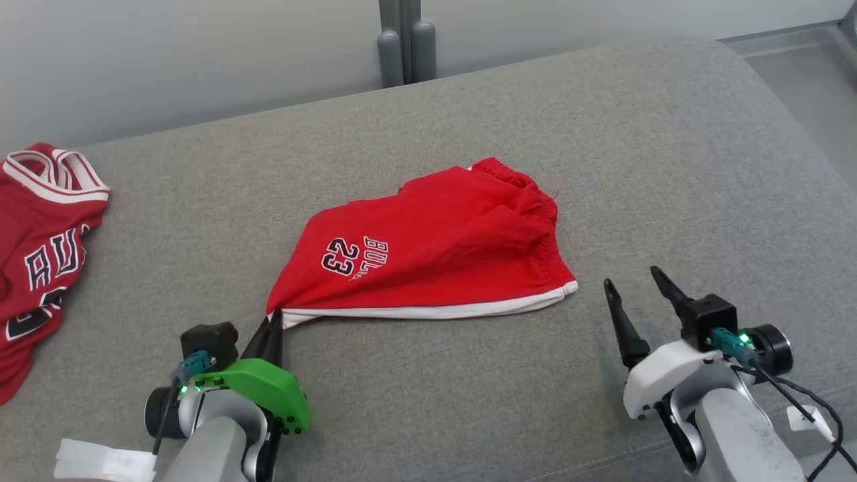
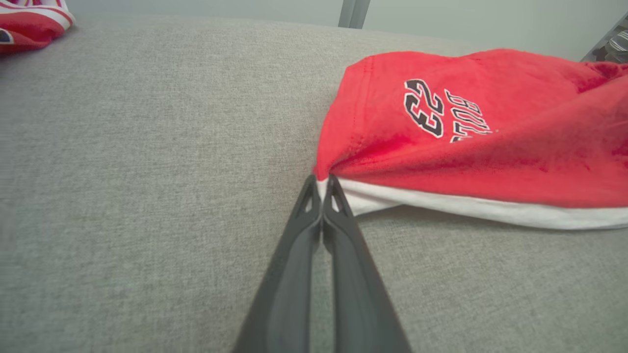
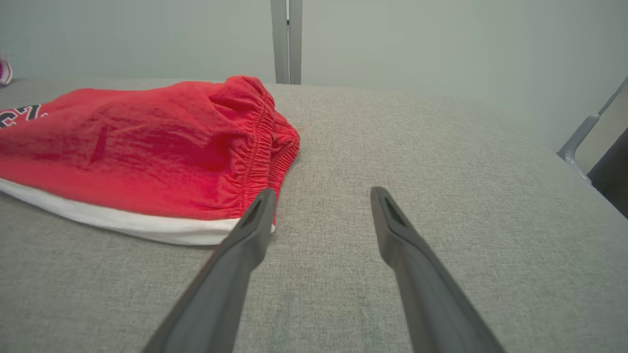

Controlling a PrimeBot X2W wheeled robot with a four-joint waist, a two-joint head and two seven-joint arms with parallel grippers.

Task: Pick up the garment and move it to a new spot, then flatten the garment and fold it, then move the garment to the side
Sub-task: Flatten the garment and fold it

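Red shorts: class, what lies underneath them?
The red shorts rest on the grey cushion, their near corner pinched by the left pincer. Whatever lies beneath the cloth itself is covered and cannot be seen.

- A broad, padded grey woven-fabric surface (image 1: 636, 147) carries everything.
- Crumpled red shorts (image 1: 435, 248), white-hemmed and printed "23", lie near its middle.
- A red jersey (image 1: 40, 234) with white-striped trim lies at its left edge.
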